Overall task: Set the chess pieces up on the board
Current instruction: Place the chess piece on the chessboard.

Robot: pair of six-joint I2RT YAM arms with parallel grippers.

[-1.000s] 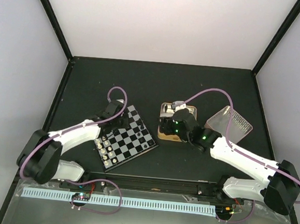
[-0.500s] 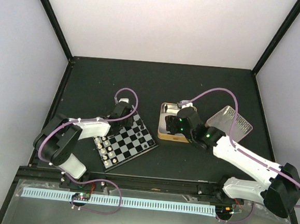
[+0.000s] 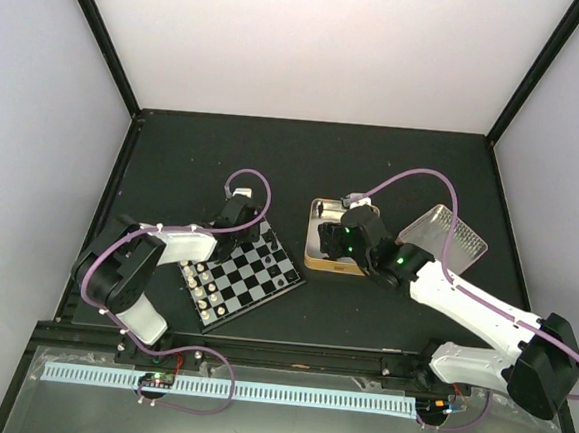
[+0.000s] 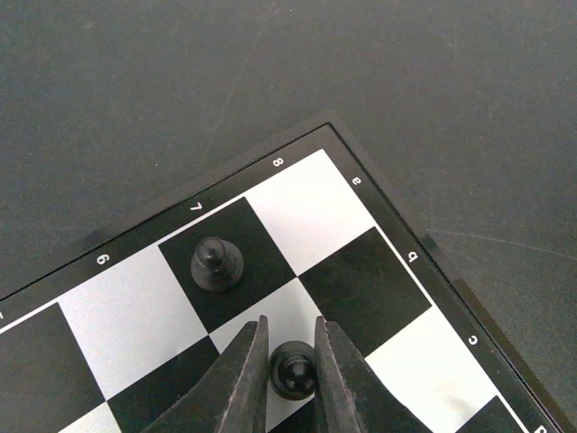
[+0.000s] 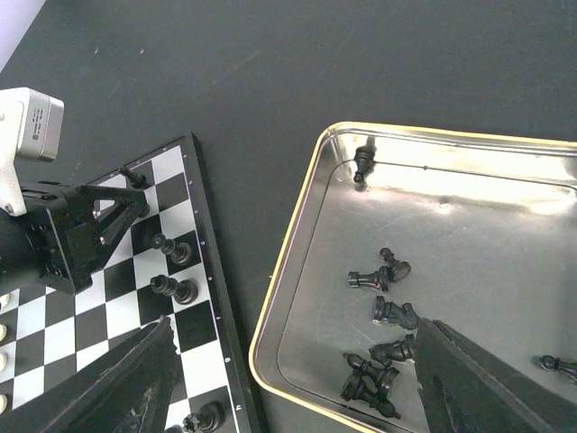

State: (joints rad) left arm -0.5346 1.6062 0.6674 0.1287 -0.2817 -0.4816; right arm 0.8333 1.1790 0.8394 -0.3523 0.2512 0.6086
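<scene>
The board (image 3: 255, 271) lies tilted left of centre. Its far corner (image 4: 306, 203) fills the left wrist view. My left gripper (image 4: 290, 347) is shut on a small black pawn (image 4: 293, 372) that stands on a pale square, with a finger tight against each side. Another black pawn (image 4: 216, 264) stands one square away. My right gripper (image 5: 297, 383) hangs wide open over the near-left rim of the tin (image 5: 297, 234). Several black chess pieces (image 5: 386, 311) lie tipped over inside the tin. Three more (image 5: 173, 289) stand along the board's right edge.
A row of cream-white pieces (image 3: 202, 286) lines the board's near-left side. A clear lid (image 3: 446, 239) lies right of the gold-rimmed tin (image 3: 312, 262). One lone black piece (image 5: 362, 162) lies tipped over in the tin's far corner. Black frame rails border the dark mat.
My left arm has folded its elbow in toward the base, and its gripper has shifted slightly right over the board's far corner. The right gripper has crept a little right over the tin.
</scene>
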